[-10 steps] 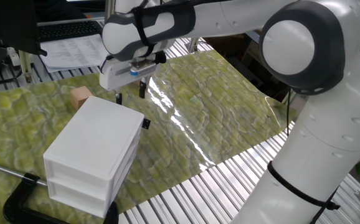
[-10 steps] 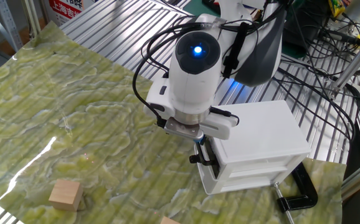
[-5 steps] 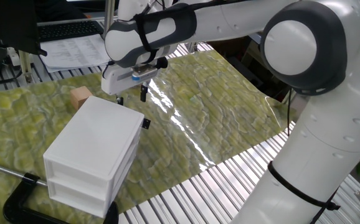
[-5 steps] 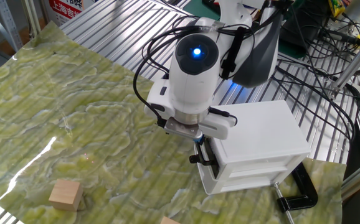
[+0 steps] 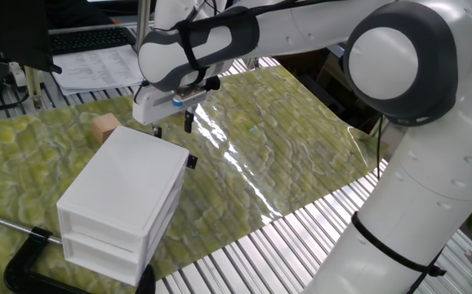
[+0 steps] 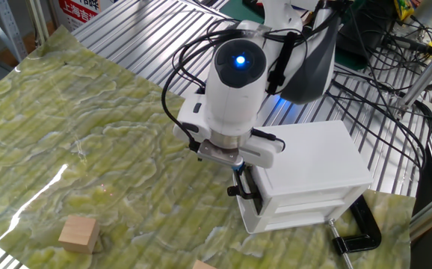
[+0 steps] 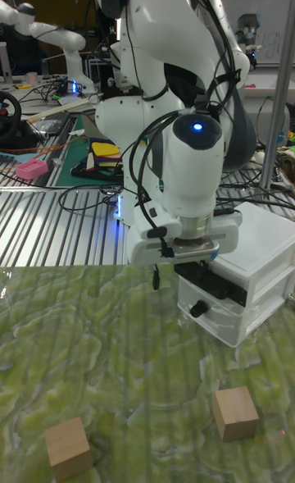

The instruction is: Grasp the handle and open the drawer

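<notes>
- Gripper (image 5: 171,128) in one fixed view hung over the far top edge of the white cabinet (image 5: 126,200). Two black fingers (image 5: 187,121) pointed down with a gap between them and held nothing — the jaws were open. A small black handle (image 5: 191,162) stuck out from the cabinet's front, just below the fingers and not touching them. A tan wooden cube (image 5: 104,126) sat on the green mat (image 5: 285,155) behind the cabinet. A black clamp (image 5: 24,261) lay at the near corner.
- Other fixed view: the big white wrist with a blue light stood right over the gripper (image 6: 240,173), so I could not see the fingertips well. The drawer (image 6: 306,196) was shut, flush with the cabinet's side. A black handle (image 6: 233,191) showed at the front, under the wrist. One wooden cube (image 6: 78,233) sat well apart on the mat.
- Tall fixed view: the gripper (image 7: 176,273) hung in front of the drawers, one thin finger (image 7: 156,276) low over the mat. A round black handle (image 7: 196,309) was on the lower drawer front — free, nothing gripped it. Two wooden cubes lay near the front, one (image 7: 235,412) on the right and one (image 7: 68,448) on the left.
</notes>
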`<action>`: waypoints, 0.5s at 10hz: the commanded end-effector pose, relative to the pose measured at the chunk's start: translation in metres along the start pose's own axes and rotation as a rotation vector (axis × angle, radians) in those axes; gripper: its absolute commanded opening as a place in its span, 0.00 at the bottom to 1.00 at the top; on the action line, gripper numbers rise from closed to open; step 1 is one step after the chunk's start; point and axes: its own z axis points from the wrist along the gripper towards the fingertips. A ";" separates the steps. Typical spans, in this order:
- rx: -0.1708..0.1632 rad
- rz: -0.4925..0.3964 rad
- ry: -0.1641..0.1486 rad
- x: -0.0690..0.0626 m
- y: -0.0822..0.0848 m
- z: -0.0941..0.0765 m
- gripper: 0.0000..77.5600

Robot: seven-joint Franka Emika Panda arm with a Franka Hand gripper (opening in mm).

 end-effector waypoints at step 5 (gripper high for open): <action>0.017 0.001 -0.019 -0.010 -0.016 -0.005 1.00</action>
